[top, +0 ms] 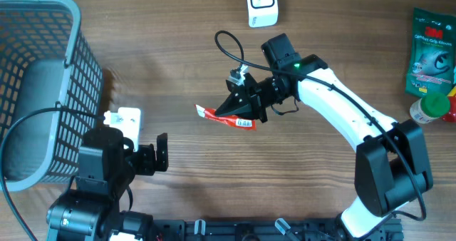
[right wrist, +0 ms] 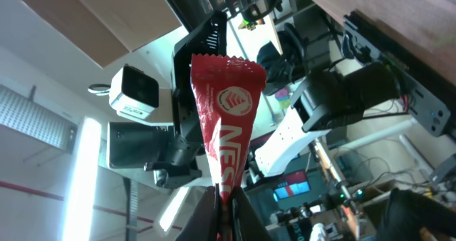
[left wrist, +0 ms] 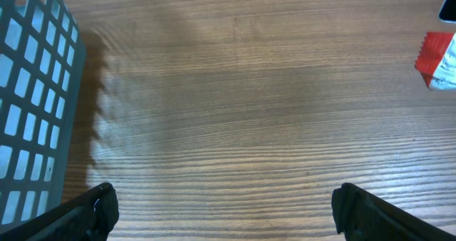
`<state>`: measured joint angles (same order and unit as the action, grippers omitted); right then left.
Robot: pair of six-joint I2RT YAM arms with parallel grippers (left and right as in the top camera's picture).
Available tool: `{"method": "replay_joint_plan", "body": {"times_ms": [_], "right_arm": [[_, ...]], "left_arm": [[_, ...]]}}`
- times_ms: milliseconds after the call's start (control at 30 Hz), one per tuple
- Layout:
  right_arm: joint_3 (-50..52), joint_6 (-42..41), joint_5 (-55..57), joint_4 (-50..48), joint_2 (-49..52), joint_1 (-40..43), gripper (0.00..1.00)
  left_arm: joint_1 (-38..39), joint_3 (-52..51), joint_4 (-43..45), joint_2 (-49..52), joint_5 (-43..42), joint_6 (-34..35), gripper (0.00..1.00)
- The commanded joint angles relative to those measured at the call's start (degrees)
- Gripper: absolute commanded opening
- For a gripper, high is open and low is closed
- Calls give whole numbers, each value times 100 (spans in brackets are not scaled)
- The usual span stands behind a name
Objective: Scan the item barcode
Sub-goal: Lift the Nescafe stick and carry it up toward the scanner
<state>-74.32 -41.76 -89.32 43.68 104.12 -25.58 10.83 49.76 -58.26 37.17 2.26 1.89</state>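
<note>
Wood table (top: 178, 48), centre frame: right gripper (top: 241, 111) pinches the red sachet (top: 226, 118). Left gripper (top: 161, 153), lower left, gapes wide, empty. Presenting step, seemingly; next, turn the barcode toward the white scanner (top: 262, 4), top centre.

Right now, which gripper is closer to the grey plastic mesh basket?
Left. The left gripper is open just beside the basket's near corner. The right gripper is farther off, over the middle of the table, shut on a red snack packet.
</note>
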Motion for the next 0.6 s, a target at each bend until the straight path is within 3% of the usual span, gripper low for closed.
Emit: {"method": "replay_joint_plan", "body": {"times_ms": [0,567], "right_arm": [[11,122,-291,-149,-127,22,4],[11,109,-372,-162,-127,127,4]], "left_arm": [[31,-33,15,-31,-26,52,100],[31,-33,15,-31,-26,52,100]]}}
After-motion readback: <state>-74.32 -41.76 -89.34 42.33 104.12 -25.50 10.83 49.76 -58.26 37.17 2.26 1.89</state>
